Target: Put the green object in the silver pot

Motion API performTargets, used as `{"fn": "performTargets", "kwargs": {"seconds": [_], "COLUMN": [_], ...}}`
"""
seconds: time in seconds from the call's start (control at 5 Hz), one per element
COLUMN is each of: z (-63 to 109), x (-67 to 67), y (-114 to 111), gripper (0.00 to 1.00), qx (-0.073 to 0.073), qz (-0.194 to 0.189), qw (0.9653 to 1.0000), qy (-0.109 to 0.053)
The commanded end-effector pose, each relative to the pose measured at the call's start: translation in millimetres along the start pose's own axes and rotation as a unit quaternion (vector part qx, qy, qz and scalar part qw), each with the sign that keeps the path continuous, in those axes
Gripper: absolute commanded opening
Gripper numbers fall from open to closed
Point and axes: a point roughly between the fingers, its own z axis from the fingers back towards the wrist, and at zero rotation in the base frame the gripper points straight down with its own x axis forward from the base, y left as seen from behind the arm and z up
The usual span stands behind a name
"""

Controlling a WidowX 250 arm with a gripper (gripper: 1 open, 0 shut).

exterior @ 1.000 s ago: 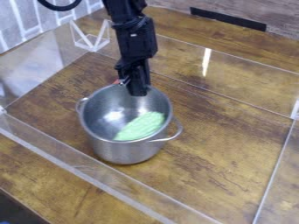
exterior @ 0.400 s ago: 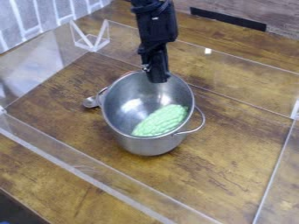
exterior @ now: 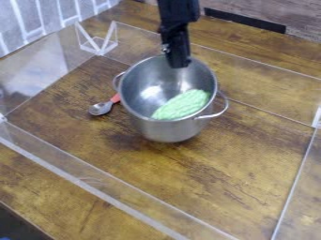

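Green and bumpy, the toy vegetable (exterior: 182, 103) lies inside the silver pot (exterior: 141, 120), leaning on the far right side of the pot's floor. So I think the job is just about done. My hand (exterior: 179, 59) hangs over the back rim of the pot with its two dark fingers closed on the rim. I think it is closed and up high because it is carrying the pot. The pot hangs tilted over the wooden table (exterior: 238, 178), and see-through walls (exterior: 75, 178) stand around the table's edge. A small spoon (exterior: 103, 105) with a bit of red on its handle pokes out from behind the pot on the left side. Most of the spoon is hidden, so I cannot tell if it touches the pot. My arm is cut off at the top, and the fingertips are too dark and blurry to see well.
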Motion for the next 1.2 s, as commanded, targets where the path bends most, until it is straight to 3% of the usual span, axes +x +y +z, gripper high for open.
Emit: {"fn": "performTargets", "kwargs": {"seconds": [0.0, 0.2, 0.4, 0.6, 0.8, 1.0], "z": [35.0, 45.5, 65.3, 44.4, 21.4, 8.8], "x": [11.0, 15.4, 17.3, 11.1, 4.7, 1.5], "y": [2, -15, -21, -18, -14, -16], "gripper": [0.00, 1.00, 0.00, 1.00, 1.00, 1.00], "qx": [0.037, 0.050, 0.055, 0.050, 0.044, 0.041], "qz": [0.000, 0.043, 0.087, 0.091, 0.096, 0.103], "qw": [0.9990, 0.9969, 0.9928, 0.9921, 0.9910, 0.9896], "qy": [-0.025, -0.043, -0.061, -0.070, -0.081, -0.091]}}
